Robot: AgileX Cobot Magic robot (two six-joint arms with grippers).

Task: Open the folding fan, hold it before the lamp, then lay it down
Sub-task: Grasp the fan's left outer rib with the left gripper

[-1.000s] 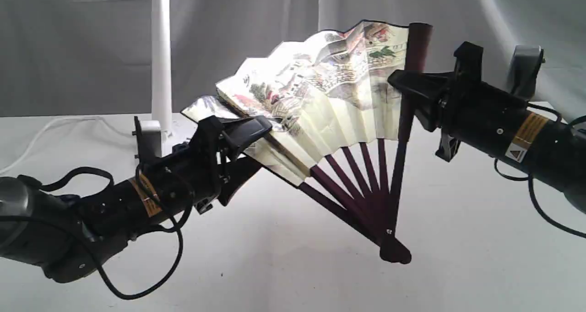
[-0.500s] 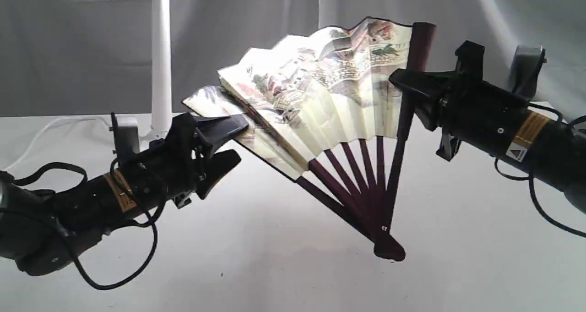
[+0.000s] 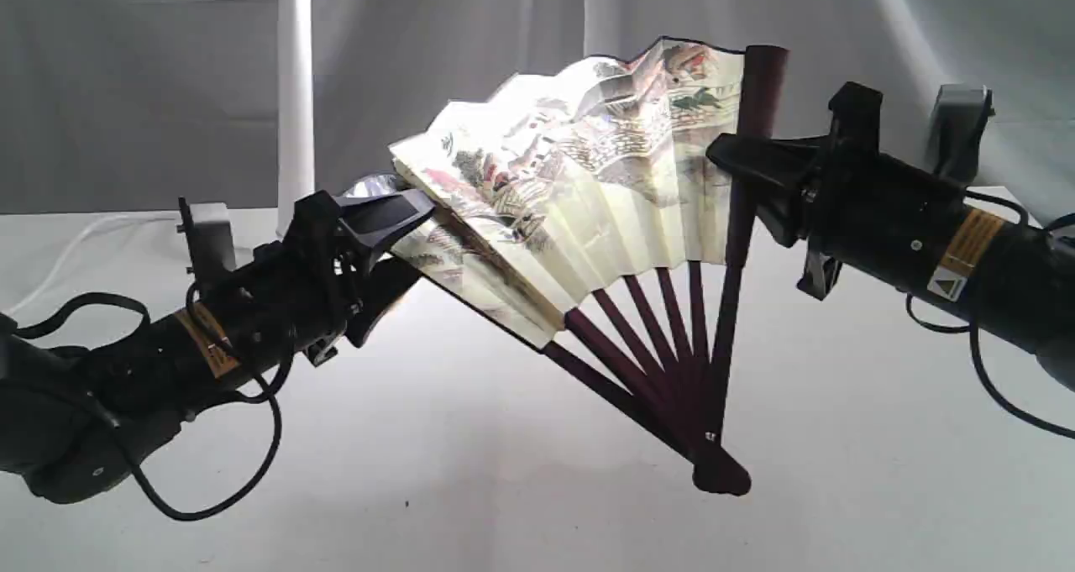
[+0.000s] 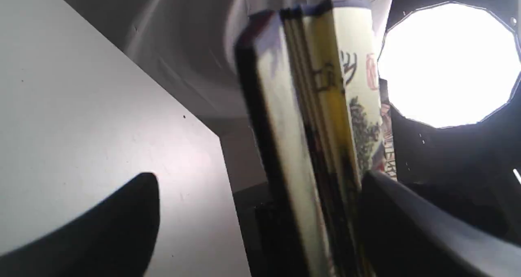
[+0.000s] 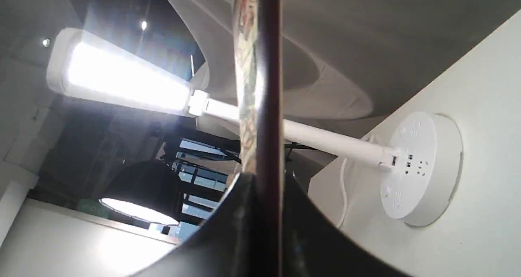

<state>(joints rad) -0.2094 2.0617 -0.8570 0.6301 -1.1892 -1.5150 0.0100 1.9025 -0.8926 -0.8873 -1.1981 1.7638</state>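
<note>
With its pivot end clear of the desk [image 3: 504, 471], the folding fan [image 3: 588, 177] is held upright and partly spread, its ribs fanning upward. Left claw [image 3: 420, 240]: jaws wide, straddling the unspread pleats at the fan's edge on that side, one finger against them. Right claw [image 3: 726, 156]: clamped on the opposite guard stick. Behind, at the desk's rear, the lamp [image 3: 296, 110] stands with its post upright before a grey curtain [image 3: 126, 93].
</note>
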